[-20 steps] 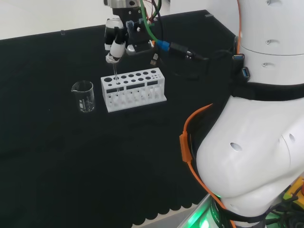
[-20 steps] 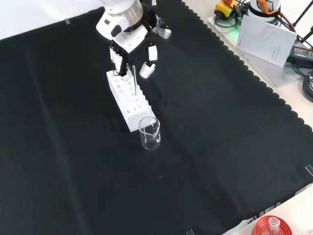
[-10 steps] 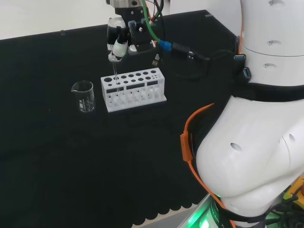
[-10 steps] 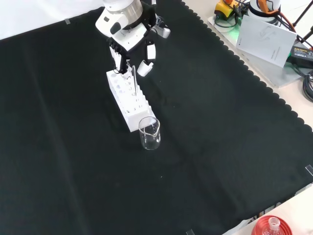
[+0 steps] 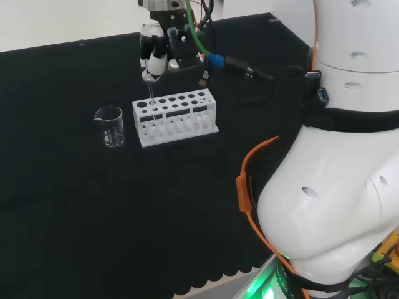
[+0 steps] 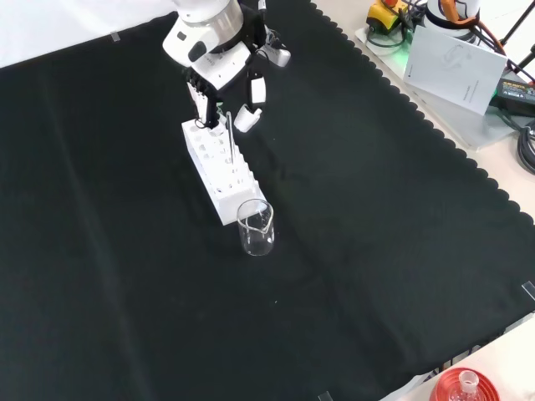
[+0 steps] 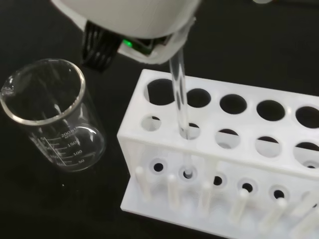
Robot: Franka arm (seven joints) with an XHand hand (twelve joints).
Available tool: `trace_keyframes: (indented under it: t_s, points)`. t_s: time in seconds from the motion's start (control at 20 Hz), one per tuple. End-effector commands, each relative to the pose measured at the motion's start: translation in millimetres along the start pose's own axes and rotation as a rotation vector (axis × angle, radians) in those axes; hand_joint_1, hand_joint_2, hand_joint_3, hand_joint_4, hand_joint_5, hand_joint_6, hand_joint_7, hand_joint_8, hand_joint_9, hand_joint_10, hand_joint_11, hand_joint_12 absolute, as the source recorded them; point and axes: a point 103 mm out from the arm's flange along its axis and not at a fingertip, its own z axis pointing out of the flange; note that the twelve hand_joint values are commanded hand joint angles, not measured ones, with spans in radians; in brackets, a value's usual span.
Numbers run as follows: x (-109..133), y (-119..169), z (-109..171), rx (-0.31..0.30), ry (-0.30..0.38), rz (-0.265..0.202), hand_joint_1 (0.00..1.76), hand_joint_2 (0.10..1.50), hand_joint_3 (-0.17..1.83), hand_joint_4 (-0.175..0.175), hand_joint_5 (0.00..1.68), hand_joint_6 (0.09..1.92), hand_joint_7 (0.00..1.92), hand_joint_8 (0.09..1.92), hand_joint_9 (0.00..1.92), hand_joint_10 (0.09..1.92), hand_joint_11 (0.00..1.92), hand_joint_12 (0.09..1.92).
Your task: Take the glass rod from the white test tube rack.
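The hand (image 5: pixel 154 57) hangs over the left end of the rack (image 5: pixel 175 117) in the head view, its fingers curled round the top of the rod (image 5: pixel 151 96). The rod stands upright, its lower end in a near-row hole (image 7: pixel 188 131) at that end; it seems to reach the base socket, though clear glass makes this hard to judge. A beaker (image 5: pixel 110 126) stands just left of the rack.

Black-clothed bench (image 6: pixel 376 217): rack (image 6: pixel 219 167), beaker (image 6: pixel 256 227)

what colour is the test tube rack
White; the test tube rack shows best in the wrist view.
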Motion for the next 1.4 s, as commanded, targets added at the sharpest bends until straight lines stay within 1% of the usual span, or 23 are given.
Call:
trace_keyframes:
  t_s: [0.05, 0.2, 0.3, 0.35, 0.4, 0.5, 0.6, 0.8, 0.85, 0.9, 0.95, 1.0, 1.05, 1.1, 1.15, 1.25, 1.3, 1.4]
  points:
    - [9, 5, 2, 0.007, -0.005, -0.012, 1.16, 0.56, 0.75, -0.175, 0.96, 0.69, 1.15, 0.64, 1.25, 0.56, 1.31, 1.02]
    - [11, 4, 2, 0.001, -0.021, -0.017, 1.17, 0.56, 0.75, -0.175, 0.97, 0.69, 1.16, 0.64, 1.26, 0.55, 1.33, 1.0]
    - [11, 4, 1, -0.003, -0.027, -0.018, 1.22, 0.56, 0.76, -0.175, 0.98, 0.67, 1.19, 0.62, 1.29, 0.52, 1.4, 0.94]
    - [10, 4, 0, -0.004, -0.031, -0.018, 1.21, 0.66, 0.65, -0.175, 1.03, 0.73, 1.21, 0.61, 1.31, 0.5, 1.44, 0.91]
    - [10, 3, -1, -0.002, -0.034, -0.017, 1.2, 0.76, 0.5, -0.175, 1.08, 0.75, 1.23, 0.59, 1.33, 0.48, 1.47, 0.87]
    - [9, 3, -2, -0.004, -0.033, -0.016, 1.2, 0.9, 0.26, -0.175, 1.13, 0.74, 1.26, 0.56, 1.37, 0.43, 1.51, 0.8]
    - [7, 2, -2, -0.008, -0.034, -0.014, 1.2, 0.95, 0.17, -0.175, 1.14, 0.73, 1.27, 0.54, 1.39, 0.41, 1.53, 0.77]
    - [8, 2, -4, -0.02, -0.042, -0.018, 1.2, 0.97, 0.13, -0.175, 1.16, 0.71, 1.3, 0.53, 1.42, 0.39, 1.53, 0.74]
    - [7, 2, -5, -0.024, -0.04, -0.019, 1.24, 0.96, 0.13, -0.161, 1.15, 0.69, 1.33, 0.5, 1.43, 0.38, 1.53, 0.72]
    - [7, 1, -6, -0.034, -0.04, -0.019, 1.27, 0.93, 0.14, -0.152, 1.15, 0.66, 1.37, 0.46, 1.44, 0.37, 1.53, 0.7]
    - [7, 1, -6, -0.039, -0.038, -0.02, 1.29, 0.9, 0.19, -0.152, 1.16, 0.64, 1.4, 0.42, 1.45, 0.36, 1.52, 0.68]
    - [6, 0, -7, -0.05, -0.039, -0.021, 1.34, 0.87, 0.23, -0.161, 1.16, 0.6, 1.39, 0.41, 1.45, 0.4, 1.5, 0.66]
    - [7, -1, -8, -0.057, -0.041, -0.024, 1.38, 0.84, 0.27, -0.168, 1.15, 0.59, 1.37, 0.43, 1.42, 0.47, 1.48, 0.66]
    - [7, -2, -9, -0.072, -0.05, -0.028, 1.4, 0.81, 0.34, -0.172, 1.13, 0.61, 1.34, 0.49, 1.38, 0.58, 1.45, 0.68]
    - [6, -4, -11, -0.082, -0.06, -0.031, 1.42, 0.76, 0.45, -0.174, 1.1, 0.67, 1.31, 0.57, 1.35, 0.69, 1.42, 0.72]
    - [9, -7, -14, -0.101, -0.081, -0.035, 1.43, 0.67, 0.67, -0.175, 1.05, 0.83, 1.25, 0.75, 1.3, 0.88, 1.39, 0.79]
    - [9, -8, -16, -0.106, -0.083, -0.034, 1.43, 0.64, 0.73, -0.175, 1.04, 0.87, 1.23, 0.8, 1.28, 0.93, 1.38, 0.81]
    - [9, -10, -19, -0.113, -0.081, -0.034, 1.43, 0.62, 0.79, -0.175, 1.03, 0.91, 1.22, 0.84, 1.27, 0.99, 1.37, 0.83]
